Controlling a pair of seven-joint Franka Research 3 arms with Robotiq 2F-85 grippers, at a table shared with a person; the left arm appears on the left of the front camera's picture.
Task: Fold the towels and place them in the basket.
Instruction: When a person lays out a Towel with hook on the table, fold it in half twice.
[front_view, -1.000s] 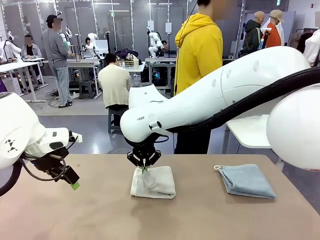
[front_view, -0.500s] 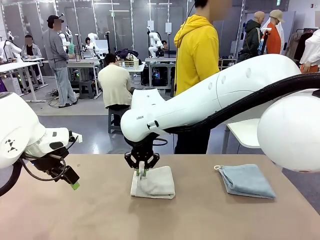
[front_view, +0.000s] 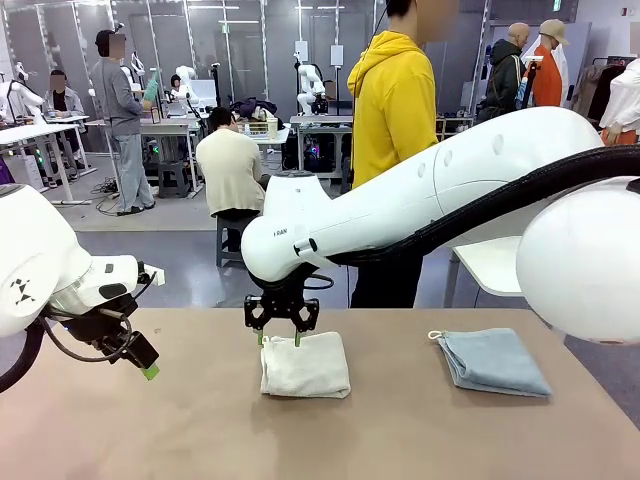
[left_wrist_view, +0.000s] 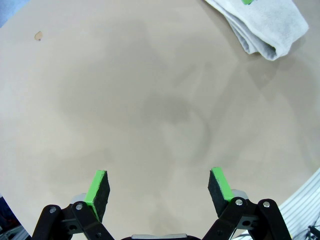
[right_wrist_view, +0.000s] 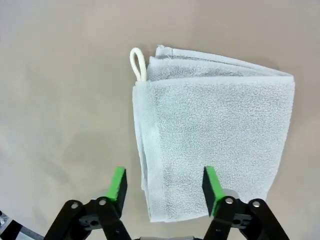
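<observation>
On the table (front_view: 200, 440) surface, the cream-white towel (front_view: 306, 365) lies folded near centre. Directly above its 10 o'clock corner hangs the right gripper (front_view: 279, 338), fingers spread apart and holding nothing; this placement suggests a release after a fold. From the right wrist camera the towel (right_wrist_view: 215, 145) is a stacked rectangle with its white loop (right_wrist_view: 138, 63) at 11 o'clock, and the green pads (right_wrist_view: 118, 184) straddle its near edge without contact.

At 3 o'clock from the cream towel lies the light blue towel (front_view: 492, 361), also folded, well apart. The left gripper (front_view: 135, 355) waits at 9 o'clock, fingers released and empty, clear of the work.

Legible marking: small lettering on the right arm (front_view: 420, 200) wrist housing, too small to read.
</observation>
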